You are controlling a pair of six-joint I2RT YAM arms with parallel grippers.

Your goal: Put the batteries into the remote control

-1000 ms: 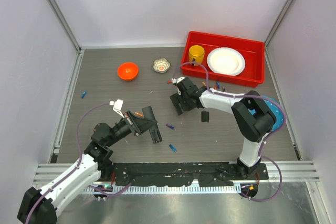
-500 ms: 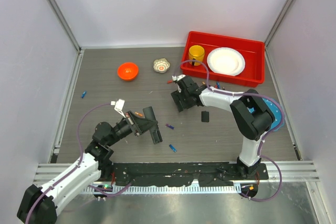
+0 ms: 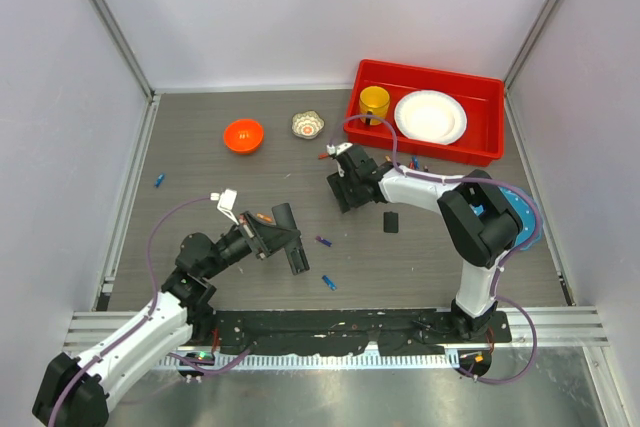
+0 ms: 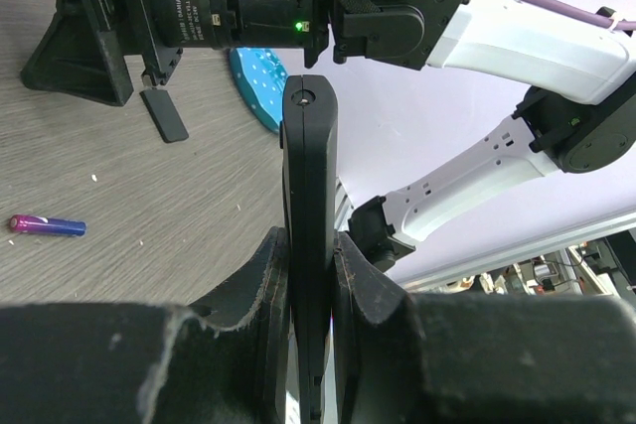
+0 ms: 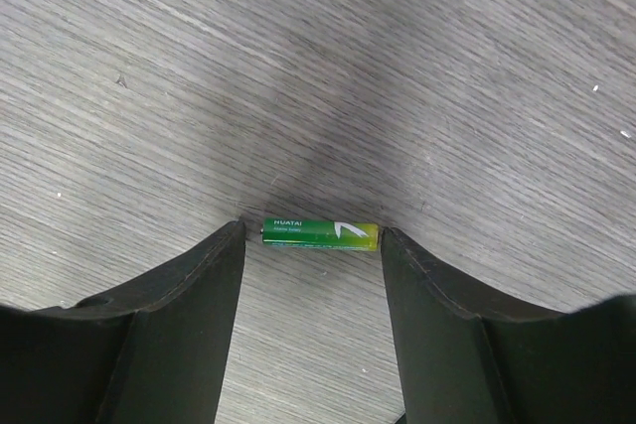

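Note:
My left gripper (image 3: 272, 239) is shut on the slim black remote control (image 3: 292, 242) and holds it flat above the table. In the left wrist view the remote (image 4: 309, 206) is clamped between both fingers. My right gripper (image 3: 341, 197) is low over the table at mid-right. In the right wrist view a green battery (image 5: 320, 233) lies on the table between my open fingertips, a sliver of gap at its left end; the gripper's mid-point (image 5: 313, 237) sits on it. A purple-blue battery (image 3: 323, 241) and a blue one (image 3: 328, 282) lie near the remote.
A small black cover (image 3: 391, 222) lies right of centre. Several batteries (image 3: 415, 163) lie by the red bin (image 3: 372, 74), which holds a yellow cup (image 3: 375, 103) and white plate (image 3: 430, 116). An orange bowl (image 3: 243, 135), a small patterned bowl (image 3: 308, 125) and a blue battery (image 3: 159, 180) stand farther left.
My right gripper has shifted slightly toward the far side and settled over the green battery. The left arm with the remote has barely moved.

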